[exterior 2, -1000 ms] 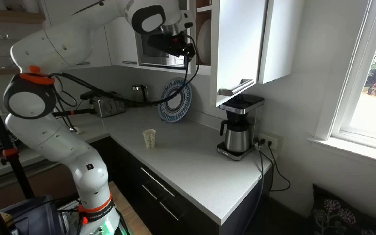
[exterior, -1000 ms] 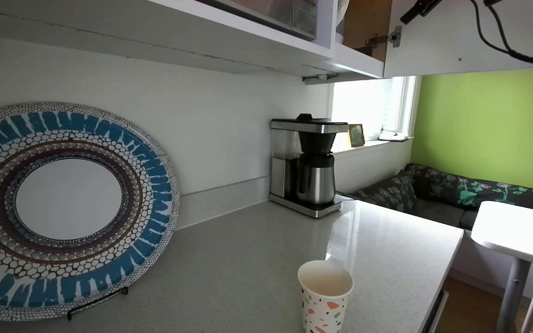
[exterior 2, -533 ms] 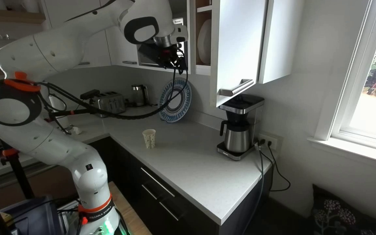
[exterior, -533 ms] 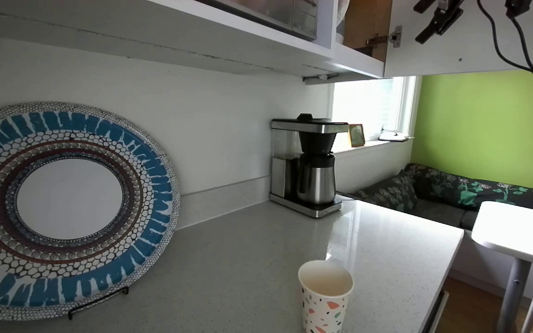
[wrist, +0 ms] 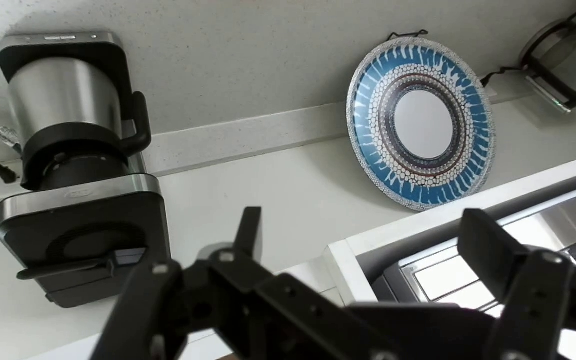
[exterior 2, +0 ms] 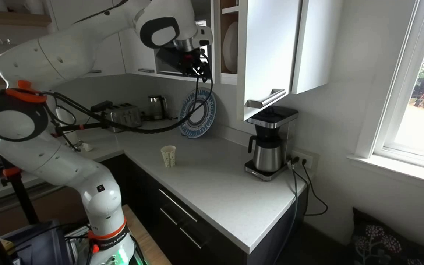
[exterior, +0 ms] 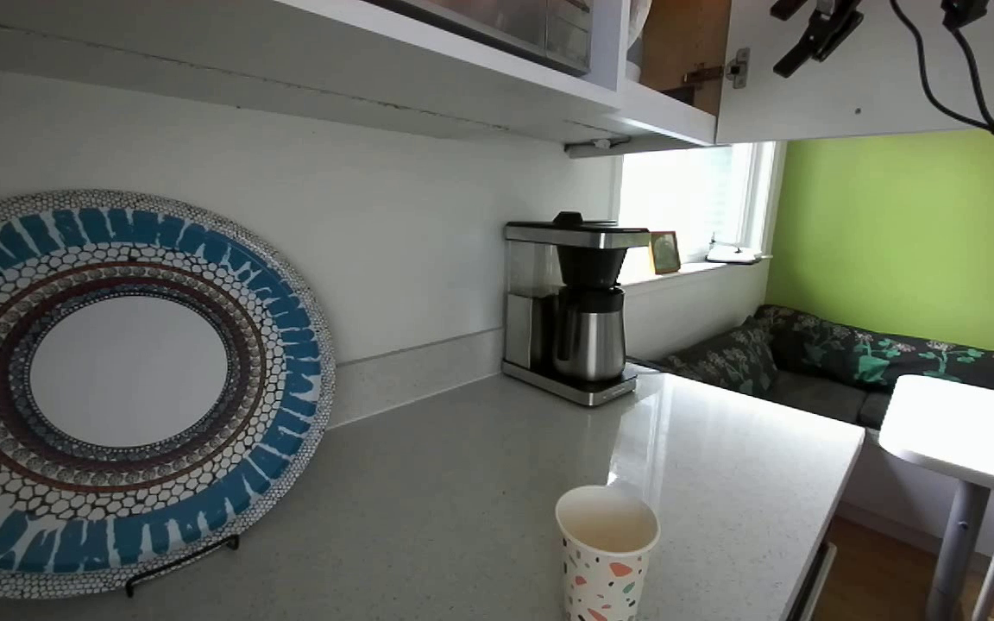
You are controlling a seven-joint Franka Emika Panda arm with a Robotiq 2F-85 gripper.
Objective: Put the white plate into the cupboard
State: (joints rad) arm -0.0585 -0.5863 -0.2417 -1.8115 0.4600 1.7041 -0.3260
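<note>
The white plate [exterior 2: 230, 47] stands on its edge inside the cupboard [exterior 2: 229, 78], its right part hidden by the open white door [exterior 2: 267, 55]. In an exterior view only a pale sliver of the plate [exterior: 638, 19] shows beside the brown inner wall. My gripper [exterior 2: 203, 76] hangs to the left of the cupboard opening, apart from the plate. In the wrist view the gripper [wrist: 360, 231] is wide open with nothing between its fingers. The plate is out of the wrist view, which shows the white lower frame of the cabinets [wrist: 345, 272] beyond the jaws.
The cupboard door with its metal handle [exterior 2: 267, 99] swings out to the right. A microwave [wrist: 458, 280] sits in the bay beside the cupboard. Below are a coffee maker [exterior 2: 269, 147], a paper cup [exterior 2: 168, 156] and the blue-patterned platter [exterior 2: 191, 127]. A cable loop [exterior 2: 168, 129] hangs under the arm.
Over the last second my gripper has come down and drawn back from the cupboard. In the latest half second it has hardly moved. The plate has stayed put.
</note>
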